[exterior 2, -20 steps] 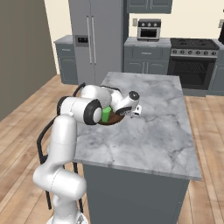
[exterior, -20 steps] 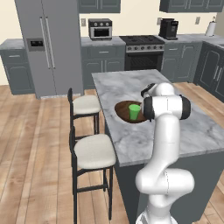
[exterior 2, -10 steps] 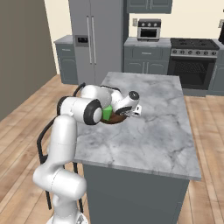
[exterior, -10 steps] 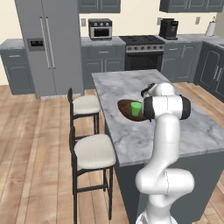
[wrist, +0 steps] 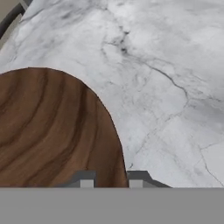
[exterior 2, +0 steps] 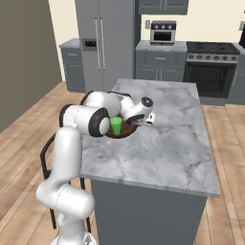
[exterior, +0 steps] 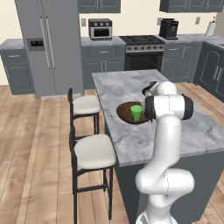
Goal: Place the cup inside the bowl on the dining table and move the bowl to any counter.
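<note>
Grey kitchen cabinets, a steel fridge point(exterior: 48, 46) and a black range point(exterior: 143, 52) line the far wall behind the dining table point(exterior: 183, 127), a long marble-topped island with two white-cushioned stools point(exterior: 91, 148) along its left edge. On the tabletop, near that left edge and about midway along it, sits the wide brown wooden bowl point(exterior: 124, 114). The green cup point(exterior: 136, 113) stands upright inside the bowl, toward its right side in the left base view.

The white arm bends over the tabletop, and its gripper point(wrist: 111, 180) reaches down at the bowl's rim on the side away from the stools. In the hand view the two finger tips stand close together, one on each side of the rim's edge, with wood grain inside and marble outside. The jaws look drawn in narrow on the bowl's rim, though the contact itself sits at the very bottom of that view and is hard to make out.
</note>
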Motion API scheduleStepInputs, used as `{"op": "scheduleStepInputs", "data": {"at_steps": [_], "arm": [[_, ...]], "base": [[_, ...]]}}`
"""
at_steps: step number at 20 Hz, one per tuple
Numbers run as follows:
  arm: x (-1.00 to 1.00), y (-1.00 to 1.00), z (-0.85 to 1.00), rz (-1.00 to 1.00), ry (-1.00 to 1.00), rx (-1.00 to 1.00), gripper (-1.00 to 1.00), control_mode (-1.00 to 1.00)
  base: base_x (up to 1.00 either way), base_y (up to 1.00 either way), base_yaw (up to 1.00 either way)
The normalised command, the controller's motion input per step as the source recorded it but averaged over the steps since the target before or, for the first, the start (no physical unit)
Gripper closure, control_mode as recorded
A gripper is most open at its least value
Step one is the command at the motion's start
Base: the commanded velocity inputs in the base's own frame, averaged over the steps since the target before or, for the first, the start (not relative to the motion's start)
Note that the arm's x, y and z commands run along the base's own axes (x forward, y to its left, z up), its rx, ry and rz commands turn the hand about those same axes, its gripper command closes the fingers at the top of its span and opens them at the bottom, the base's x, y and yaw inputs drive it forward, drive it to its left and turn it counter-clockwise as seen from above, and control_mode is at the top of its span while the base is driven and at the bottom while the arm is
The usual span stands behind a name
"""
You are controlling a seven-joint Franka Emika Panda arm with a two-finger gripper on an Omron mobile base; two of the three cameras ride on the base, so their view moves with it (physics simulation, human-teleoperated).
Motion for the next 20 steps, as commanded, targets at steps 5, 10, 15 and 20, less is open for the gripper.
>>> {"op": "scheduleStepInputs", "data": {"at_steps": [5,10,15,20], "arm": [[-0.31,0.0,0.28,-0.01,0.0,0.0,1.0,-1.0],[-0.17,0.0,0.17,-0.01,0.0,0.0,1.0,-1.0],[-0.09,0.0,0.19,0.0,-0.01,0.0,1.0,-1.0],[-0.05,0.0,0.03,0.0,-0.07,0.04,1.0,-1.0]], "base": [[0.0,0.0,0.0],[0.0,0.0,0.0],[0.0,0.0,0.0],[0.0,0.0,0.0]]}}
